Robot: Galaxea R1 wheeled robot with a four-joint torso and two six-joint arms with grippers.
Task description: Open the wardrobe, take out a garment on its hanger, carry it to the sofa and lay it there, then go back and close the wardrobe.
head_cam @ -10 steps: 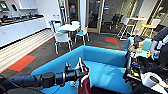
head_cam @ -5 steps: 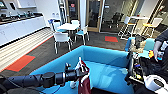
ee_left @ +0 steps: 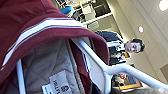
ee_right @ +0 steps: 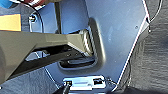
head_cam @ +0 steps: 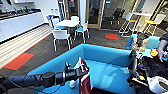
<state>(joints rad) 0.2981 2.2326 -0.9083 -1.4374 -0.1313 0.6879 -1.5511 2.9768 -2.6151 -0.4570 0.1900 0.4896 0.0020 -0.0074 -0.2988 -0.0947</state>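
A white table (head_cam: 67, 23) ringed by white chairs (head_cam: 60, 35) stands on dark carpet with red patches (head_cam: 112, 36). White counter cabinets (head_cam: 17, 25) line one wall, beside pale plank flooring (head_cam: 22, 45). Glass doors (head_cam: 93, 12) and high stools (head_cam: 155, 21) lie beyond.

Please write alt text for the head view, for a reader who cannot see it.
The robot's left arm reaches in from the left and holds a maroon and white jacket on a hanger over the seat of a bright blue sofa. Behind the sofa stand white chairs around a white table on a dark carpet. A person's hand shows at the right edge.
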